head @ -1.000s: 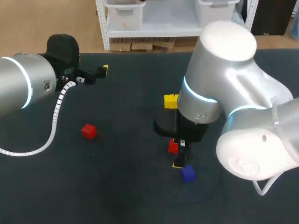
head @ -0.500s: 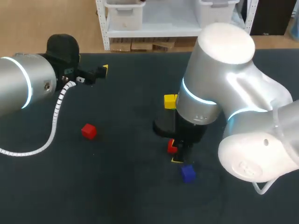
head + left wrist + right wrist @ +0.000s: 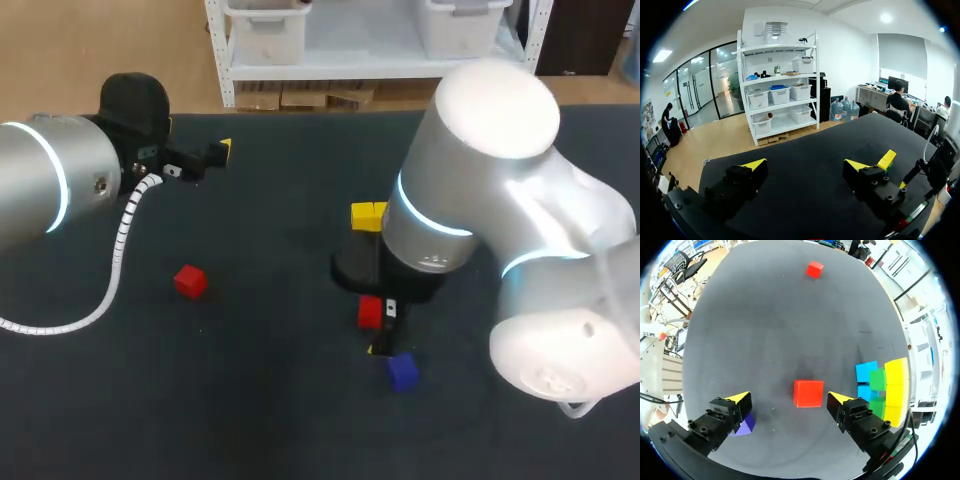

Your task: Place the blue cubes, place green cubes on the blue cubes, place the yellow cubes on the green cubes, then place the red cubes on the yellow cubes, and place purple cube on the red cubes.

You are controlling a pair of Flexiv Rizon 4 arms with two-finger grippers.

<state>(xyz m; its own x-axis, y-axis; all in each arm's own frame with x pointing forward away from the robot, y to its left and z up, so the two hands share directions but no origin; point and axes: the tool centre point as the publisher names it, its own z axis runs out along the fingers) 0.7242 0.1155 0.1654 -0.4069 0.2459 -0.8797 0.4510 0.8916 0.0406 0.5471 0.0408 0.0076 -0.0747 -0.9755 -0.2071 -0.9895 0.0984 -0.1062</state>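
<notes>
While the right gripper [image 3: 788,400] hangs low over the dark table [image 3: 765,330] with its fingers spread apart, a red cube [image 3: 808,393] lies between them, nearer one finger and touching neither. A purple cube [image 3: 745,424] sits just beside and partly under the other finger. The blue cubes [image 3: 866,372], green cubes [image 3: 878,379] and yellow cubes [image 3: 896,373] stand stacked together just beyond the finger nearer the red cube, and a second red cube [image 3: 814,269] lies alone, well ahead of this gripper. The left gripper [image 3: 805,165], fingers likewise wide apart and gripping nothing, hangs over the table well apart from all the cubes.
</notes>
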